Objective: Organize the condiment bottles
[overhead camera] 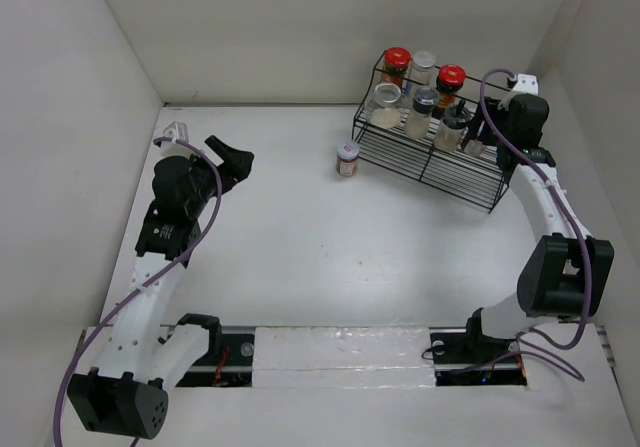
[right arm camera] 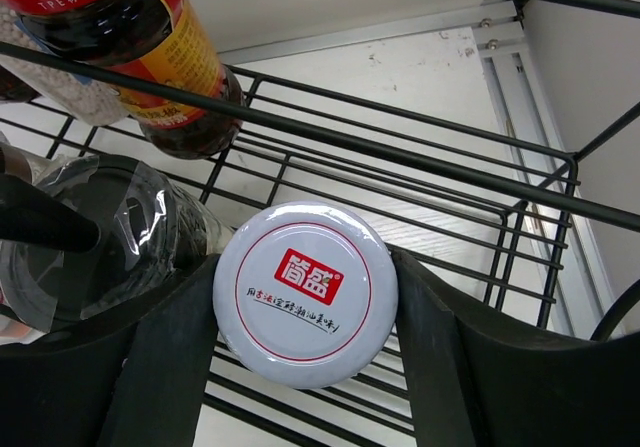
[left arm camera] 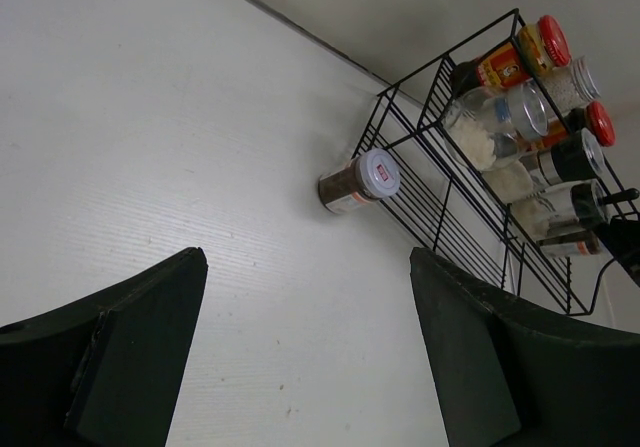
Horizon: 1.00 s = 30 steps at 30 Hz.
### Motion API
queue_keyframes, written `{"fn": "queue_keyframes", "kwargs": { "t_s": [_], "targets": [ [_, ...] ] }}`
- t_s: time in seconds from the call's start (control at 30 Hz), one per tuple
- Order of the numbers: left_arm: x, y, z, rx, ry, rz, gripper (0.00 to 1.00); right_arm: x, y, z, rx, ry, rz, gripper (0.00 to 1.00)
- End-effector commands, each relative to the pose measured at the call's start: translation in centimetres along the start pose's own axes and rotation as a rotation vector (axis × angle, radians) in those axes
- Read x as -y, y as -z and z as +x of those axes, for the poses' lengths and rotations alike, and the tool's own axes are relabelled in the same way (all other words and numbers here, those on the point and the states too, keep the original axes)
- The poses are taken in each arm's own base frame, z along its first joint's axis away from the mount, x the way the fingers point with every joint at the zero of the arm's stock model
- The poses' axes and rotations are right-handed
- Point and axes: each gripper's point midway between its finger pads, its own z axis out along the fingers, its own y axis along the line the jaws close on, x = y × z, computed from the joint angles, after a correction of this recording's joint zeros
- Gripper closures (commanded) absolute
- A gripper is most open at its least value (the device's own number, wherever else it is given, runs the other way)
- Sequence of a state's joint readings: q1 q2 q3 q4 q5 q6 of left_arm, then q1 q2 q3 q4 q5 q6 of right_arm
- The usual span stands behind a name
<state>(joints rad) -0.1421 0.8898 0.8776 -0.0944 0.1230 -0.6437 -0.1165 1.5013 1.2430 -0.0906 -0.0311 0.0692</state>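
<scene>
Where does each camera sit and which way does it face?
Top external: above and behind the bases, looking down on the white table; both arms, left gripper, right gripper show.
Left wrist: low, facing across the table toward the black wire rack; own dark fingers at bottom.
Right wrist: slanting down into the rack onto a white-lidded, red-labelled jar between its own fingers.
Shared: top and left wrist both show the lone white-lidded, brown-filled jar beside the rack.

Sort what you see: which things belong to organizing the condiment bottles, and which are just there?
Job: lone jar on the table; white-lidded jar in right claw; other jars in the black wire rack.
Just there: black wire rack; table.
</scene>
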Motion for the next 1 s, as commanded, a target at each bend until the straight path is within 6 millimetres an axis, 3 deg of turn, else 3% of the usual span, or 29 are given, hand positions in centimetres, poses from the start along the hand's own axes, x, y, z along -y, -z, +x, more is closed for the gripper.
{"fn": "queue_keyframes", "kwargs": {
  "t_s": [0.0,0.1,0.33,0.43,0.5,0.53,0.57,0.6,0.63,0.67,0.7,0.73,0.77,0.8,0.83,0.87,0.93,0.97],
  "targets": [
    [0.8,0.0,-1.1,0.039,-0.010,0.031,0.22,-0.8,0.5,-4.9,0.154,-0.020,-0.031,0.30],
    [0.8,0.0,-1.1,0.039,-0.010,0.031,0.22,-0.7,2.0,-6.3,0.191,-0.020,-0.017,0.22],
    [0.7,-0.2,-0.8,0.026,-0.009,0.032,0.22,0.5,5.8,-9.4,0.288,-0.030,0.062,0.17],
    [0.7,-0.2,-0.8,0.026,-0.009,0.032,0.22,-0.1,7.7,-10.5,0.331,-0.029,0.049,0.17],
    [0.7,-0.2,-0.8,0.026,-0.009,0.032,0.22,-1.4,8.9,-10.7,0.359,-0.013,0.011,0.28],
    [0.7,-0.2,-0.8,0.026,-0.009,0.032,0.22,-3.1,9.2,-10.8,0.376,-0.002,-0.052,0.35],
    [0.7,-0.2,-0.8,0.026,-0.009,0.032,0.22,-6.3,9.3,-10.3,0.377,0.013,-0.143,0.46],
    [0.7,-0.2,-0.8,0.026,-0.009,0.032,0.22,-8.4,9.5,-10.3,0.389,0.033,-0.207,0.64],
    [0.7,-0.2,-0.8,0.026,-0.009,0.032,0.22,-10.9,9.2,-9.2,0.361,0.059,-0.283,0.70],
    [0.7,-0.2,-0.8,0.026,-0.009,0.032,0.22,-15.5,9.6,-8.1,0.346,0.091,-0.393,0.73],
    [0.7,-0.2,-0.8,0.026,-0.009,0.032,0.22,-17.7,8.2,-5.7,0.285,0.115,-0.434,0.74],
    [0.6,-0.2,-1.0,0.034,-0.009,0.023,0.22,-19.8,8.0,-5.0,0.272,0.124,-0.477,0.74],
    [0.4,-0.2,-0.8,0.026,-0.008,0.016,0.22,-22.8,8.1,-3.0,0.230,0.143,-0.540,0.69],
    [0.6,0.0,-0.9,0.032,-0.009,0.022,0.22,-24.2,7.6,-2.1,0.213,0.151,-0.558,0.63],
    [0.6,0.0,-0.9,0.033,-0.009,0.022,0.22,-25.4,6.0,0.2,0.152,0.155,-0.557,0.45],
    [0.6,0.0,-0.9,0.033,-0.009,0.022,0.22,-26.6,5.6,1.8,0.120,0.168,-0.570,0.35],
    [0.5,0.0,-0.9,0.033,-0.018,0.022,0.22,-27.7,3.8,4.7,0.063,0.158,-0.557,0.16],
    [0.5,0.0,-0.9,0.033,-0.018,0.022,0.22,-28.1,3.3,5.6,0.054,0.163,-0.550,0.13]
  ]
}}
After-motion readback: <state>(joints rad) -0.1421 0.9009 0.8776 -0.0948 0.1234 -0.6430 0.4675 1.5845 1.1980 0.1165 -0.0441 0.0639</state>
